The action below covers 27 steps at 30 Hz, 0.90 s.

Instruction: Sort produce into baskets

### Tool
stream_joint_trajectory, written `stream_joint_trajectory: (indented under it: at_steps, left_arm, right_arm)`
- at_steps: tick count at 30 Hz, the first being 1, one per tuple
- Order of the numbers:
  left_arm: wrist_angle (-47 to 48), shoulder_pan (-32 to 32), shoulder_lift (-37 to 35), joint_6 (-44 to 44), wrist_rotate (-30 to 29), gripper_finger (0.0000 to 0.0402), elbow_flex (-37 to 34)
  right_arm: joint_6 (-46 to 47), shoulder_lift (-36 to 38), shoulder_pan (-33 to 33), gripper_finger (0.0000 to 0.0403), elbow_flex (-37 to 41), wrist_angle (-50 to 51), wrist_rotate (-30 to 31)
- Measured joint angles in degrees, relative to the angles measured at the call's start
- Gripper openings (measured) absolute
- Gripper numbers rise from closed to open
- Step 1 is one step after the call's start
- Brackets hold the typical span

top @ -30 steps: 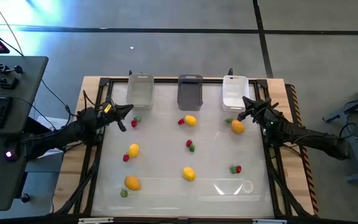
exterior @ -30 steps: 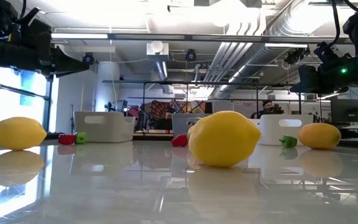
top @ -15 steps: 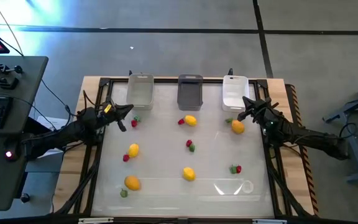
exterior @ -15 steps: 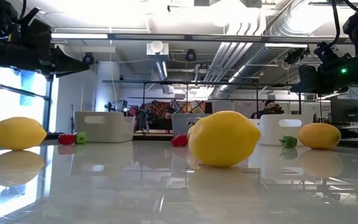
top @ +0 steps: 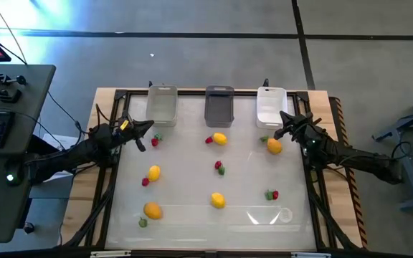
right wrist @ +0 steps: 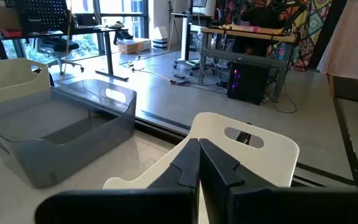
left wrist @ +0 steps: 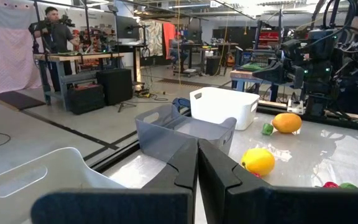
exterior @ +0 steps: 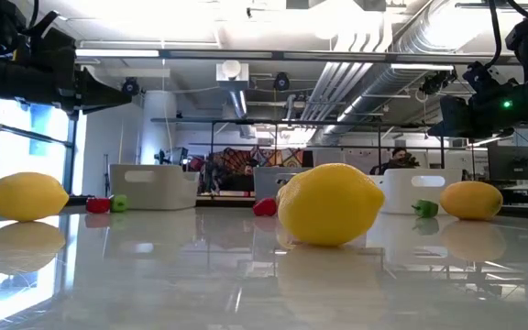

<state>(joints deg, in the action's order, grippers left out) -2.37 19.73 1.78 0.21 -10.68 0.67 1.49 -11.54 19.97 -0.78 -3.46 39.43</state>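
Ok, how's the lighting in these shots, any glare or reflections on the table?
High view: a bright glare streak on the glossy table near its front edge. Low view: the surface mirrors the big lemon and the ceiling lights; the background is backlit by windows. Wrist views: evenly lit.

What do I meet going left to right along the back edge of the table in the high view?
Clear basket → dark grey basket → white basket.

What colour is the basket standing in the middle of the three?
Dark grey: the middle basket shows best in the high view, between the clear one and the white one.
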Motion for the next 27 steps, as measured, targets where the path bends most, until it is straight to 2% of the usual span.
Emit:
stream_joint_trajectory:
  at_steps: [14, 18, 22, 23, 27]
  left_arm:
    - [-1.0, 0.0, 0.0, 2.4, 0.0, 0.0001, 0.0]
    - [-1.1, 0.0, 0.0, 0.7, 0.0, 0.0001, 0.0]
    - [-5.4, 0.0, 0.0, -1.7, 0.4, 0.0001, 0.0]
    - [-6.0, 0.0, 0.0, -2.7, 1.9, 0.0001, 0.1]
    - [-7.7, 0.0, 0.6, -2.5, 14.4, 0.0001, 1.8]
  right_arm:
    - [0.0, 0.0, 0.0, 0.0000, 0.0, 0.0, 0.0]
    - [0.0, 0.0, 0.0, 0.0000, 0.0, 0.0, 0.0]
    - [0.0, 0.0, 0.0, 0.0000, 0.0, 0.0, 0.0]
    - [0.0, 0.0, 0.0, 0.0000, 0.0, 0.0, 0.0]
    - [0.0, 0.0, 0.0, 0.0000, 0.0, 0.0, 0.0]
